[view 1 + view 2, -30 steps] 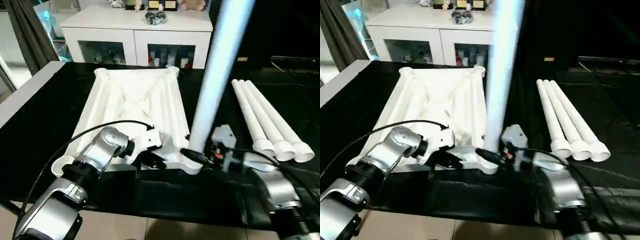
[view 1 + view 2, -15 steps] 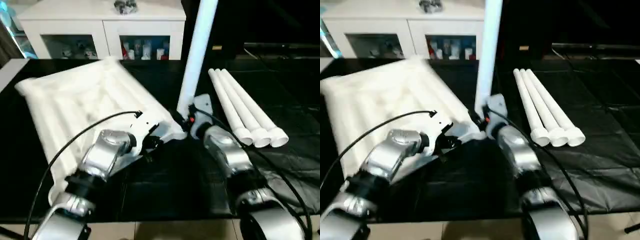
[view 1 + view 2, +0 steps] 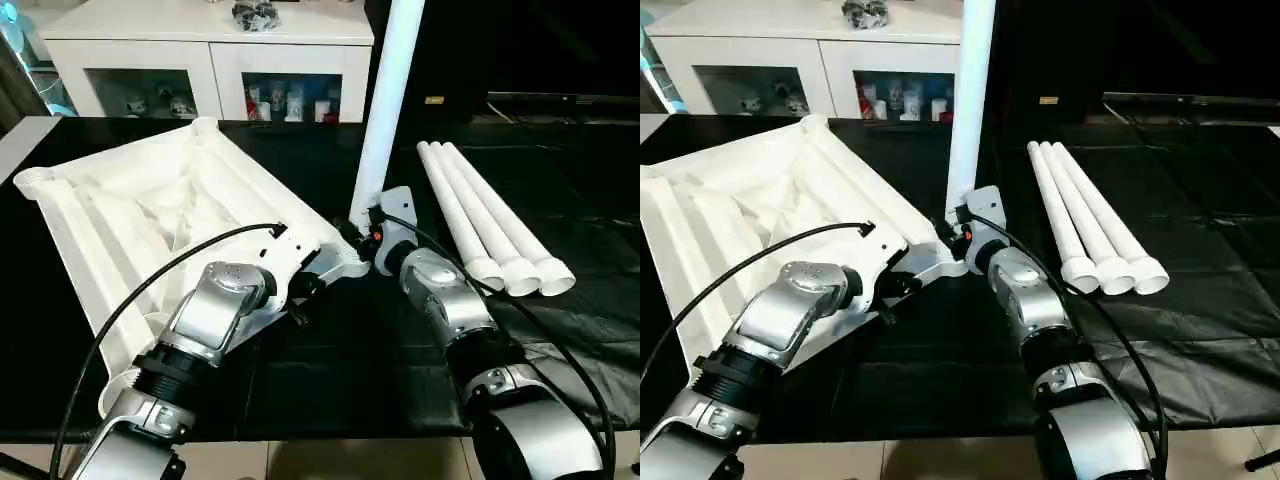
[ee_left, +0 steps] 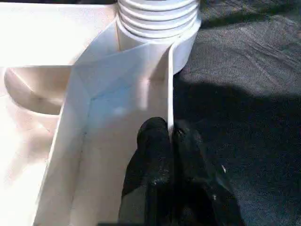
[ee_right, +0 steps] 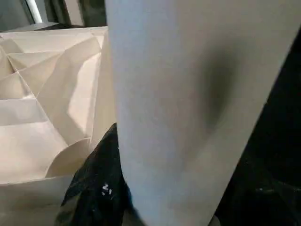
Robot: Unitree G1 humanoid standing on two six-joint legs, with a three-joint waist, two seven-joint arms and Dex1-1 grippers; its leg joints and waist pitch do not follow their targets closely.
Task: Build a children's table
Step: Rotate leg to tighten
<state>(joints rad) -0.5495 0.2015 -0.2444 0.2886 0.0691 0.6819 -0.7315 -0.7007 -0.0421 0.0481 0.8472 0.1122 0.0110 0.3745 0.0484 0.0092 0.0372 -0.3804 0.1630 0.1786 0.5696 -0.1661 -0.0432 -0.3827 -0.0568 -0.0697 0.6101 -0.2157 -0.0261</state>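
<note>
Head views: both silver forearms reach forward and converge at one corner of the white plastic rectangular tabletop (image 3: 150, 215), lying ribbed underside up on the black worktop (image 3: 590, 200). The right end effector (image 3: 362, 240) grips one long white tapered tube leg (image 3: 385, 95) standing upright in that corner socket, its top cut off. Three more white tube legs (image 3: 490, 225) lie side by side.

Left wrist view: the left end effector (image 4: 170, 136) pinches the tabletop's thin rim.

Right wrist view: the upright leg hides one finger.
</note>
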